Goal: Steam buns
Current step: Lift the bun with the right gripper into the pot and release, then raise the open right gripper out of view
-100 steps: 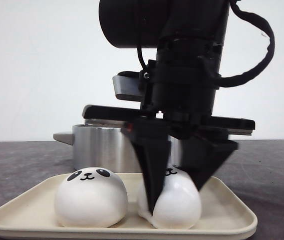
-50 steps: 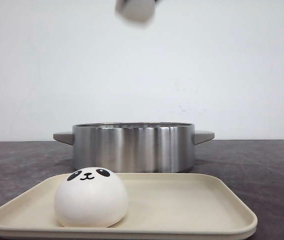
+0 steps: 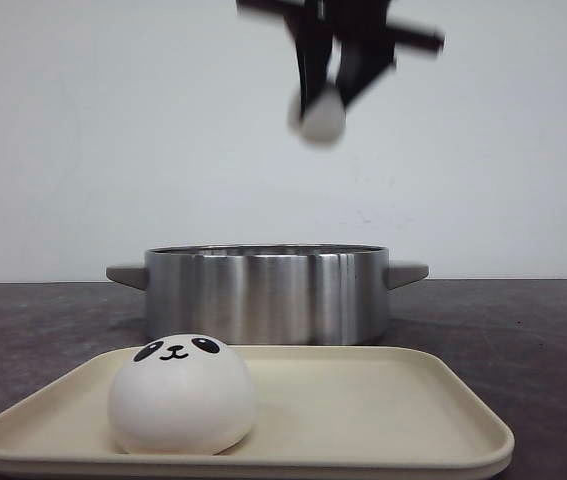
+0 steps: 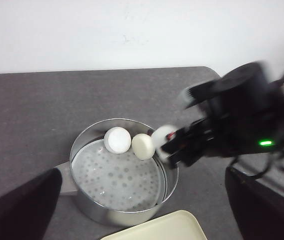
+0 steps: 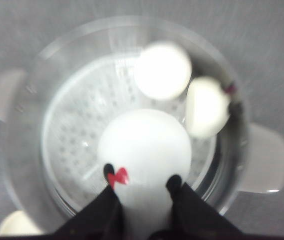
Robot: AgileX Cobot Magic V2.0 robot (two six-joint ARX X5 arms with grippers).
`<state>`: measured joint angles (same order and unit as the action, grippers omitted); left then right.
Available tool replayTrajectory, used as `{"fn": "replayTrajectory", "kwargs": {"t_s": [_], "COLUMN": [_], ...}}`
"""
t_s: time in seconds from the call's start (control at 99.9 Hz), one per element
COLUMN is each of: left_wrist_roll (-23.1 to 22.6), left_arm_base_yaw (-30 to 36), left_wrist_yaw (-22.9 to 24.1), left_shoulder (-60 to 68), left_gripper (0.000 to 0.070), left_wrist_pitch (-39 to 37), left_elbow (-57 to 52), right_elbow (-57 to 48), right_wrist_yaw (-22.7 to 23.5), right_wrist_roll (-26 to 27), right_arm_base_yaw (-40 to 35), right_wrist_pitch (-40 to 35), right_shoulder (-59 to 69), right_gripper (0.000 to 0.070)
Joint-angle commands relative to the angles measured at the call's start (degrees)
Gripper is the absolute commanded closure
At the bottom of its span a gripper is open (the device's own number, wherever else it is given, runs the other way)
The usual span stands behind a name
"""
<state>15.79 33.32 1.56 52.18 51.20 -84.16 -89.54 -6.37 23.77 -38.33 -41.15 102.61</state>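
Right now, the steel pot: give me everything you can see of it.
The pot is round, low and wide, brushed shiny metal, with two flat side handles. It stands upright on the dark table just behind the cream tray, lid off. A perforated steamer plate lies inside, with two white buns side by side near one wall. The right claw holds a third bun above it, clear of the rim.
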Motion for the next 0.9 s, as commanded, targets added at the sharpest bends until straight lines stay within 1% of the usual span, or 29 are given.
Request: {"fn": "replayTrajectory", "kwargs": {"t_s": [0.0, 0.09, 0.17, 0.2, 0.22, 0.25, 0.27, 0.34, 0.37, 0.4, 0.42, 0.44, 0.681, 0.731, 0.761, 0.811, 0.821, 0.831, 0.841, 0.851, 0.891], "left_wrist_roll": [-0.79, -0.76, -0.76, -0.76, -0.76, -0.76, -0.76, -0.76, -0.76, -0.76, -0.76, -0.76, -0.76, -0.76, -0.76, -0.74, -0.74, -0.72, -0.66, -0.61, -0.17], "left_arm_base_yaw": [0.50, 0.50, 0.50, 0.50, 0.50, 0.50, 0.50, 0.50, 0.50, 0.50, 0.50, 0.50, 0.50, 0.50, 0.50, 0.50, 0.50, 0.50, 0.50, 0.50, 0.50], "left_wrist_yaw": [0.20, 0.20, 0.20, 0.20, 0.20, 0.20, 0.20, 0.20, 0.20, 0.20, 0.17, 0.20, 0.17, 0.17, 0.17, 0.15, 0.15, 0.15, 0.11, 0.11, 0.09], "left_shoulder": [0.37, 0.37, 0.35, 0.35, 0.35, 0.35, 0.35, 0.35, 0.35, 0.35, 0.35, 0.35, 0.37, 0.48, 0.66, 0.74, 0.81, 0.87, 0.94, 0.96, 0.98], "left_gripper": [0.0063, 0.0063, 0.0063, 0.0063, 0.0063, 0.0063, 0.0063, 0.0063, 0.0063, 0.0063, 0.0063, 0.0063, 0.0063, 0.0063, 0.0063, 0.0063, 0.0063, 0.0063, 0.0063, 0.0063, 0.0063], "left_wrist_pitch": [-0.20, 0.63, 1.49, 1.75, 1.88, 1.99, 2.03, 2.01, 2.01, 2.01, 2.01, 2.01, 2.67, 3.39, 3.76, 4.57, 4.61, 4.63, 4.63, 4.63, 4.61], "left_elbow": [-0.92, -0.92, -0.92, -0.92, -0.92, -0.92, -0.92, -0.92, -0.92, -0.92, -0.92, -0.92, -0.90, -0.76, -0.59, 0.02, 0.20, 0.39, 0.61, 0.72, 1.81], "right_elbow": [-0.70, -0.70, -0.70, -0.70, -0.70, -0.70, -0.70, -0.70, -0.70, -0.72, -0.72, -0.72, -2.38, -3.91, -4.96, -6.71, -7.17, -7.32, -7.76, -7.89, -8.85], "right_wrist_yaw": [1.64, 3.37, 3.43, 3.39, 3.41, 3.34, 3.32, 3.39, 3.37, 3.37, 3.34, 3.34, 3.32, 3.26, 3.04, 2.93, 2.93, 2.93, 2.91, 2.93, 2.91], "right_wrist_roll": [-0.98, -1.31, -1.29, -1.29, -1.31, -1.29, -1.29, -1.29, -1.27, -1.27, -1.27, -1.27, -1.53, -1.57, -1.57, -1.57, -1.60, -1.57, -1.62, -1.64, -1.77], "right_arm_base_yaw": [-0.20, -0.11, -0.11, -0.11, -0.11, -0.11, -0.13, -0.17, -0.17, -0.17, -0.17, -0.15, -0.02, -0.02, -0.11, -0.37, -0.48, -0.52, -0.66, -0.70, -1.16], "right_wrist_pitch": [0.11, -0.55, -1.33, -1.46, -1.60, -1.62, -1.57, -1.20, -1.18, -1.36, -1.60, -1.88, -4.42, -5.75, -6.54, -7.39, -7.58, -7.65, -7.87, -7.96, -8.22], "right_shoulder": [3.45, 6.56, 8.02, 8.33, 8.37, 8.39, 8.39, 8.39, 8.39, 8.37, 8.37, 8.37, 7.32, 6.34, 5.60, 3.89, 3.23, 2.99, 2.29, 2.01, -0.02], "right_gripper": [0.0694, 0.0694, 0.0691, 0.0677, 0.0653, 0.0584, 0.0521, 0.0243, 0.0137, 0.0067, 0.0041, 0.0030, 0.0033, 0.0057, 0.0104, 0.0226, 0.0276, 0.0294, 0.0347, 0.0368, 0.0526]}}
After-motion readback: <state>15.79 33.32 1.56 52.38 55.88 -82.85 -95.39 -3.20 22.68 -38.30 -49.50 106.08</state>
